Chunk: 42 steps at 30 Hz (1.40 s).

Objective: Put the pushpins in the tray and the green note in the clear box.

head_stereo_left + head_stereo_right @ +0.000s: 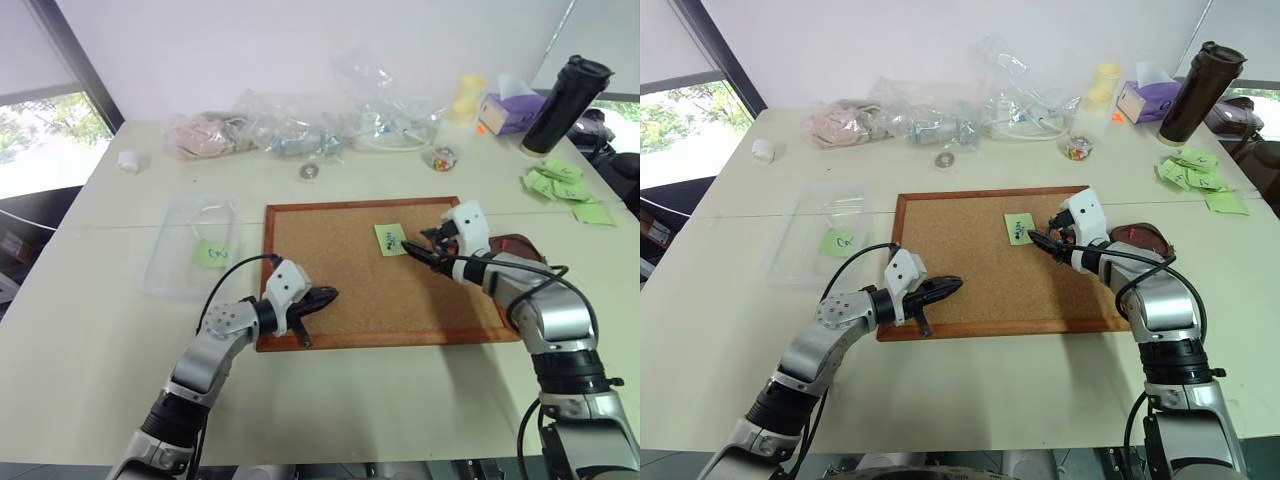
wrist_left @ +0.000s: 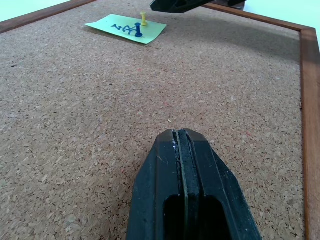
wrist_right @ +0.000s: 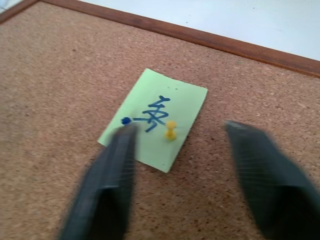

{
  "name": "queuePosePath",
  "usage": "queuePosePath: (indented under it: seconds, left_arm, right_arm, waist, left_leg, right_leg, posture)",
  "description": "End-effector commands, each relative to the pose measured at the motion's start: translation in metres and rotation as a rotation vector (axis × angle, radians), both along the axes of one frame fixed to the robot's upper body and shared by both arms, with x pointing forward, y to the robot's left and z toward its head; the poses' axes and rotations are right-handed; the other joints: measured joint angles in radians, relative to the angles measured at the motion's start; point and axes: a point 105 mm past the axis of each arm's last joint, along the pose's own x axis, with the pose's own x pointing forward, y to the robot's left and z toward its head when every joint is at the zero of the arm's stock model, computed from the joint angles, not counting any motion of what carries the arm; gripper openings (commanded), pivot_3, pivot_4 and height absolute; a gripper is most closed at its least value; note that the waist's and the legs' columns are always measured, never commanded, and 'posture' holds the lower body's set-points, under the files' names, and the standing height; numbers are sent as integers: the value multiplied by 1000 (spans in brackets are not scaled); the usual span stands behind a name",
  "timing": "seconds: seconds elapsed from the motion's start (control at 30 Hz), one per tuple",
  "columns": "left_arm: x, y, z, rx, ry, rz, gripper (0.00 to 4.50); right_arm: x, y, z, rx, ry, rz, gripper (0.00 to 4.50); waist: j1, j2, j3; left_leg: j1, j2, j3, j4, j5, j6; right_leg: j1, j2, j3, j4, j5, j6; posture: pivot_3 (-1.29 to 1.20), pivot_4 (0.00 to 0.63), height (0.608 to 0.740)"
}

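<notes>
The green note point(image 3: 155, 117) lies on the cork board point(image 1: 340, 290), held down by a yellow pushpin point(image 3: 170, 131) and a blue pushpin point(image 3: 125, 120). My right gripper point(image 3: 180, 129) is open just over the note's near edge, with a finger on either side of the yellow pin and neither touching it. My left gripper point(image 1: 328, 295) is shut and empty, low over the board's near left part. The clear box point(image 1: 175, 250) stands left of the board. The dark reddish tray point(image 1: 1145, 238) sits behind my right wrist, partly hidden.
Another green note point(image 1: 211, 254) with a black scribble lies in the clear box. A bunch of green notes point(image 1: 560, 185) is at the far right. Plastic bags point(image 1: 300, 125), a small jar point(image 1: 445, 157), a tissue box point(image 1: 510, 110) and a dark bottle point(image 1: 563, 105) line the back.
</notes>
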Motion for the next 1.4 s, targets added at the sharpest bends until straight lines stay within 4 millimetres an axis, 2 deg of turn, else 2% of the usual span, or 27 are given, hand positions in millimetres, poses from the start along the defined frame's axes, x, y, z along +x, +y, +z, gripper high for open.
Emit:
queuePosePath:
  seconds: [0.03,0.57,0.67,0.73,0.9,1.1,1.23,1.3,1.4]
  left_arm:
    - [-2,3,-7,13,26,13,0]
    - [-2,3,-6,11,24,24,0]
    - [-2,4,-6,11,24,27,0]
    - [-2,4,-6,11,22,29,0]
    - [-2,4,-6,8,23,31,0]
    - [-3,4,-7,7,24,28,0]
    - [-4,4,-8,7,29,26,0]
    - [-4,4,-8,6,32,27,0]
    - [-4,2,-8,2,36,25,0]
  right_arm:
    - [6,8,14,4,-60,24,1613]
    - [13,13,-3,-15,-32,34,1613]
    - [14,13,-5,-17,-30,32,798]
    - [15,15,-3,-11,-33,35,17]
    - [15,18,1,-6,-41,44,17]
    - [9,9,28,40,-101,19,17]
    - [2,-10,61,137,-153,-52,17]
    - [-1,-19,69,172,-164,-84,17]
    - [-4,-46,80,293,-168,-185,17]
  waist:
    - [0,0,0]
    - [-1,0,0]
    - [-1,0,0]
    - [-1,0,0]
    - [-1,0,0]
    - [-1,0,0]
    - [3,0,0]
    - [2,0,0]
    - [2,0,0]
  left_leg:
    - [0,0,0,0,0,0]
    - [0,0,0,0,0,0]
    - [0,0,0,0,0,0]
    - [0,0,0,0,0,0]
    - [0,0,0,0,0,0]
    - [-1,0,0,0,0,0]
    - [-2,0,0,0,0,0]
    - [-1,0,0,0,0,0]
    - [0,0,0,-1,0,0]
  right_leg:
    - [0,0,0,0,0,0]
    - [0,0,0,0,0,0]
    - [0,0,0,0,0,0]
    - [0,0,0,0,0,0]
    - [0,0,0,0,0,0]
    - [-1,0,0,0,0,0]
    - [-2,0,0,0,0,0]
    - [-2,0,0,0,0,0]
    - [-1,0,0,0,0,0]
  posture:
    - [0,150,730]
    - [0,150,730]
    - [0,150,730]
    - [0,150,730]
    - [0,150,730]
    - [0,150,730]
    - [0,150,730]
    - [0,150,730]
    - [0,150,730]
